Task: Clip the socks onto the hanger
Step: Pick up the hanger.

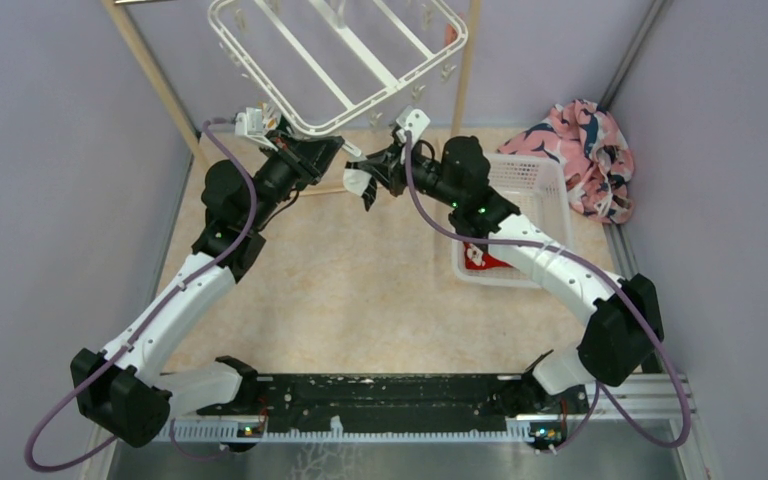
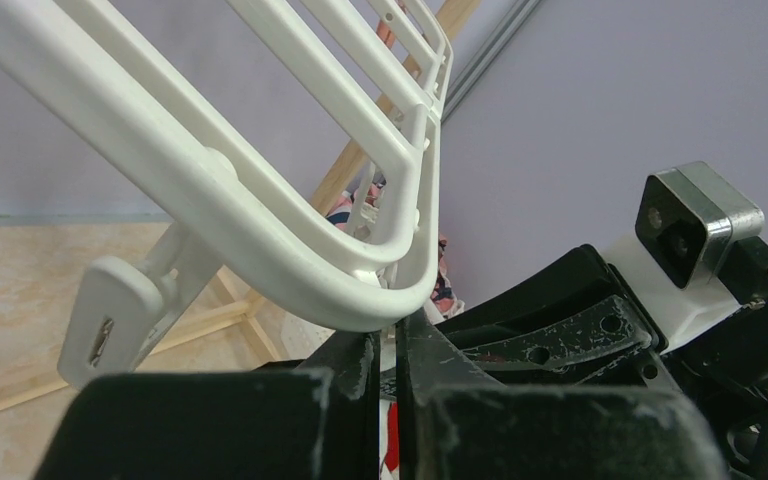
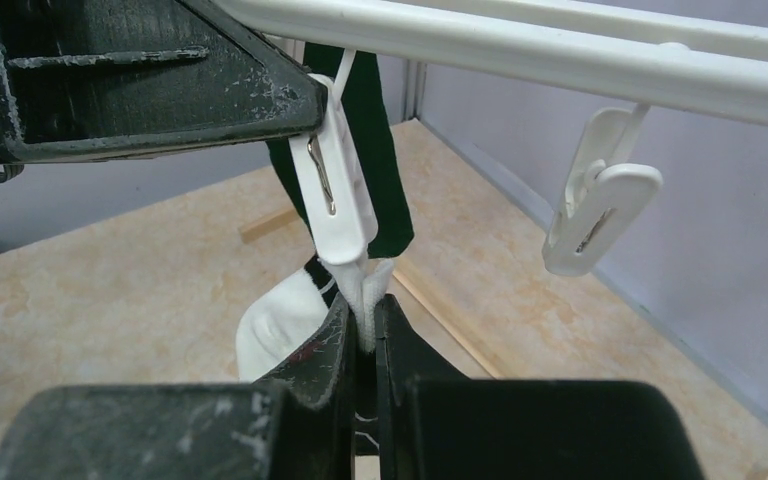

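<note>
The white hanger point(image 1: 340, 50) hangs at the top centre; its rounded corner point(image 2: 360, 300) is just above my left fingertips. My left gripper point(image 1: 332, 150) point(image 2: 398, 325) is shut, its finger pressing the top of a white clip point(image 3: 332, 190) under the hanger rim. My right gripper point(image 1: 362, 182) point(image 3: 365, 310) is shut on the black sock with white stripes point(image 3: 275, 330) and holds its white cuff up in that clip's lower end. The dark green sock point(image 3: 375, 130) hangs behind the clip. The red sock point(image 1: 477, 257) lies in the basket.
A white perforated basket point(image 1: 535, 175) stands under my right arm. A pink-and-navy cloth heap point(image 1: 585, 150) lies at the back right. Wooden poles point(image 1: 155, 80) stand beside the hanger. An empty clip point(image 3: 595, 205) hangs to the right on the hanger bar.
</note>
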